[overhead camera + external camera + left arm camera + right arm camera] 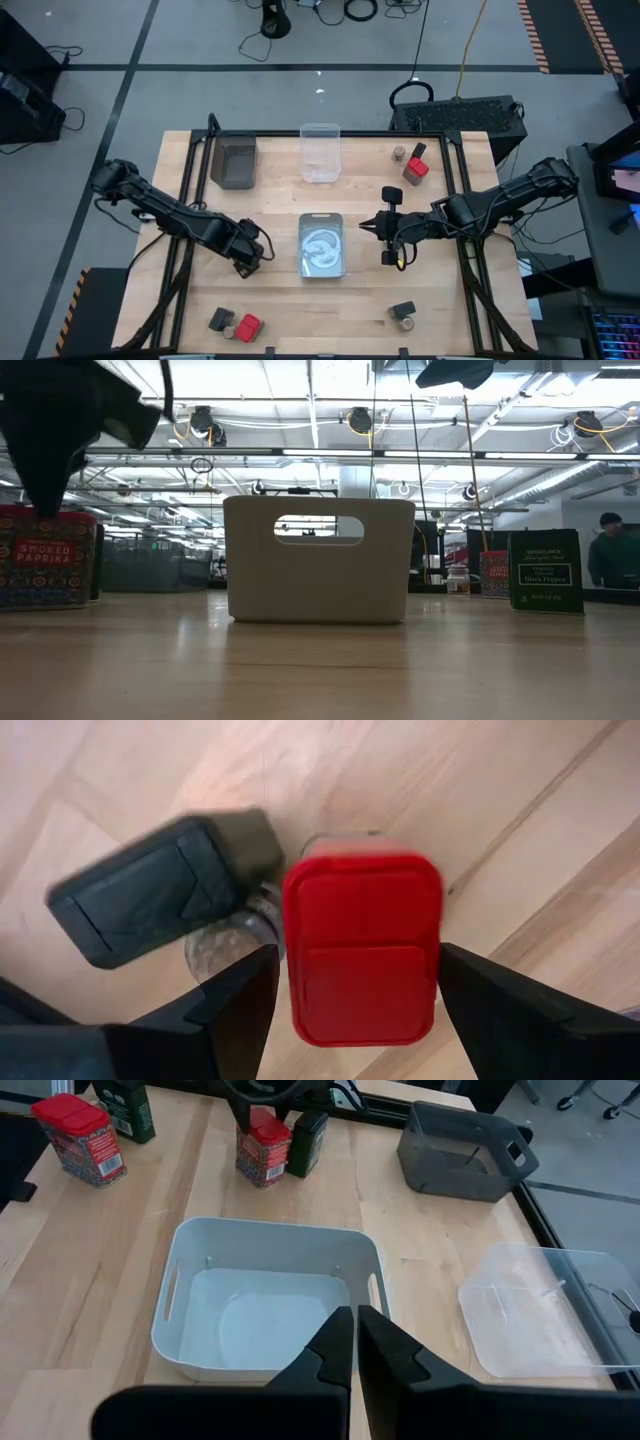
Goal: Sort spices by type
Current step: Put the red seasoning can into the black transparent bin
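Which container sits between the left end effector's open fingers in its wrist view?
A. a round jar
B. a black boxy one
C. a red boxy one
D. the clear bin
C: the left wrist view shows the left end effector open, its fingers on either side of the red boxy container, without touching it.

Pale smooth wood table (280, 300), glossy red plastic lid (362, 948)

In your low view you can read "SMOKED PAPRIKA" on the red tin (45, 557) at the left edge; the dark green tin (545, 570) on the right carries a pale label whose lowest line reads "Black Pepper", its smaller lines too fine to read. You find no other legible text in any view.
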Action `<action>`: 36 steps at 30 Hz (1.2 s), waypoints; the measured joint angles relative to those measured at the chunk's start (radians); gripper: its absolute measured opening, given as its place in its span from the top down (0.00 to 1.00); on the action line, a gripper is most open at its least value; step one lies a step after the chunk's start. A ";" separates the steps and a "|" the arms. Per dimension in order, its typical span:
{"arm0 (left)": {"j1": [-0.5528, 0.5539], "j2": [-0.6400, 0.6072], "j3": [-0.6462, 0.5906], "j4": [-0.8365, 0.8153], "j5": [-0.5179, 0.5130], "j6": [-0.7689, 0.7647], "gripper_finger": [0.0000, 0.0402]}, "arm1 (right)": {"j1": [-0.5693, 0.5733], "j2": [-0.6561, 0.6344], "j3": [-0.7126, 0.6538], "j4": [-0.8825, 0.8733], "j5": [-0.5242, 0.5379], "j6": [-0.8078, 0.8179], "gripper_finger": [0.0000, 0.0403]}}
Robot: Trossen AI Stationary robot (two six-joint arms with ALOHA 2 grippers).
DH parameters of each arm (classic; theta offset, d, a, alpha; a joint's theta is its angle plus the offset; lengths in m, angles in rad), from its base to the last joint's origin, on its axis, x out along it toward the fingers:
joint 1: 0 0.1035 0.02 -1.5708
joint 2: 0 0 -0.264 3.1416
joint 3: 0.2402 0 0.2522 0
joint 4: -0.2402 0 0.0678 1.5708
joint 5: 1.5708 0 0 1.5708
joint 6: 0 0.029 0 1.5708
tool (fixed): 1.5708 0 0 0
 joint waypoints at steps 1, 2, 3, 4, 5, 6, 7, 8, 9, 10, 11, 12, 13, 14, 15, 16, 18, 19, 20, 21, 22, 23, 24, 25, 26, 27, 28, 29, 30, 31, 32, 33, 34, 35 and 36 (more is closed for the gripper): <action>0.000 0.000 -0.005 0.002 0.002 0.000 0.32 | 0.000 0.000 0.000 0.000 0.000 0.000 1.00; 0.000 0.000 -0.008 0.003 0.003 0.000 0.32 | 0.000 0.000 0.000 0.000 0.000 0.000 1.00; 0.000 0.000 -0.011 0.005 0.003 0.000 0.32 | 0.000 0.000 0.000 0.000 0.000 0.000 1.00; 0.000 0.000 -0.014 0.005 0.003 0.000 0.32 | 0.000 0.000 0.000 0.000 0.000 0.000 1.00; 0.000 0.000 -0.015 0.005 0.002 0.000 0.32 | 0.000 0.000 0.000 0.000 0.000 0.000 1.00; 0.000 0.000 -0.016 0.006 0.002 0.000 0.32 | 0.000 0.000 0.000 0.000 0.000 0.000 1.00; 0.000 0.000 -0.017 0.009 0.002 0.000 0.32 | 0.000 0.000 0.000 0.000 0.000 0.000 1.00; 0.000 0.000 -0.019 0.013 0.002 0.002 0.32 | 0.000 0.000 0.000 0.000 0.000 0.000 1.00; 0.000 0.000 -0.022 0.022 0.002 0.006 0.32 | 0.000 0.000 0.000 0.000 0.000 0.000 1.00; 0.000 0.000 -0.025 0.037 0.002 0.013 0.32 | 0.000 0.000 0.000 0.000 0.000 0.000 1.00; 0.000 0.000 -0.029 0.053 0.003 0.026 0.32 | 0.000 0.000 0.000 0.000 0.000 0.000 1.00; 0.000 0.000 -0.034 0.066 0.003 0.031 0.32 | 0.000 0.000 0.000 0.000 0.000 0.000 1.00; 0.000 0.000 -0.039 0.071 0.003 0.034 0.32 | 0.000 0.000 0.000 0.000 0.000 0.000 1.00; 0.000 0.000 -0.044 0.072 0.003 0.034 0.32 | 0.000 0.000 0.000 0.000 0.000 0.000 1.00; 0.000 0.000 -0.047 0.073 0.003 0.035 0.32 | 0.000 0.000 0.000 0.000 0.000 0.000 1.00; 0.000 0.000 -0.050 0.074 0.003 0.035 0.32 | 0.000 0.000 0.000 0.000 0.000 0.000 1.00; 0.000 0.000 -0.051 0.074 0.003 0.036 0.32 | 0.000 0.000 0.000 0.000 0.000 0.000 1.00; 0.000 0.000 -0.051 0.075 0.003 0.036 0.32 | 0.000 0.000 0.000 0.000 0.000 0.000 1.00; 0.000 0.000 -0.051 0.075 0.003 0.036 0.32 | 0.000 0.000 0.000 0.000 0.000 0.000 1.00; 0.000 0.000 -0.051 0.075 0.003 0.037 0.32 | 0.000 0.000 0.000 0.000 0.000 0.000 1.00; 0.000 0.000 -0.051 0.075 0.003 0.046 0.32 | 0.000 0.000 0.000 0.000 0.001 0.000 1.00; 0.000 0.000 -0.051 0.078 0.003 0.053 0.33 | 0.000 0.000 0.000 0.000 0.001 0.000 1.00; 0.000 0.000 -0.051 0.081 0.004 0.054 0.34 | 0.000 0.000 0.000 0.000 0.001 0.000 1.00; 0.000 0.000 -0.051 0.082 0.004 0.054 0.36 | 0.000 0.000 0.000 0.000 0.001 0.000 1.00; 0.000 0.000 -0.051 0.082 0.004 0.055 0.38 | 0.000 0.000 0.000 0.000 0.001 0.000 1.00; 0.000 0.000 -0.051 0.082 0.006 0.057 0.40 | 0.000 0.000 0.000 0.000 0.001 0.000 1.00; 0.000 0.000 -0.051 0.082 0.008 0.058 0.42 | 0.000 0.000 0.000 0.000 0.001 0.000 1.00; 0.000 0.000 -0.051 0.082 0.011 0.058 0.43 | 0.000 0.000 0.000 0.000 0.001 0.000 1.00; 0.000 0.000 -0.051 0.082 0.011 0.058 0.43 | 0.000 0.000 0.000 0.000 0.001 0.000 1.00; 0.000 0.000 -0.051 0.082 0.012 0.060 0.43 | 0.000 0.000 0.000 0.000 0.001 0.000 1.00; 0.000 0.000 -0.051 0.081 0.013 0.061 0.43 | 0.000 0.000 0.000 0.000 0.001 0.000 1.00; 0.000 0.000 -0.051 0.081 0.013 0.062 0.43 | 0.000 0.000 0.000 0.000 0.001 0.000 1.00; 0.000 0.000 -0.051 0.081 0.014 0.063 0.43 | 0.000 0.000 0.000 0.001 0.001 0.000 1.00; 0.000 0.000 -0.051 0.080 0.015 0.064 0.43 | 0.000 0.000 0.000 0.001 0.001 0.000 1.00; 0.000 0.000 -0.048 0.078 0.017 0.074 0.43 | 0.000 0.000 0.000 0.000 0.001 0.000 1.00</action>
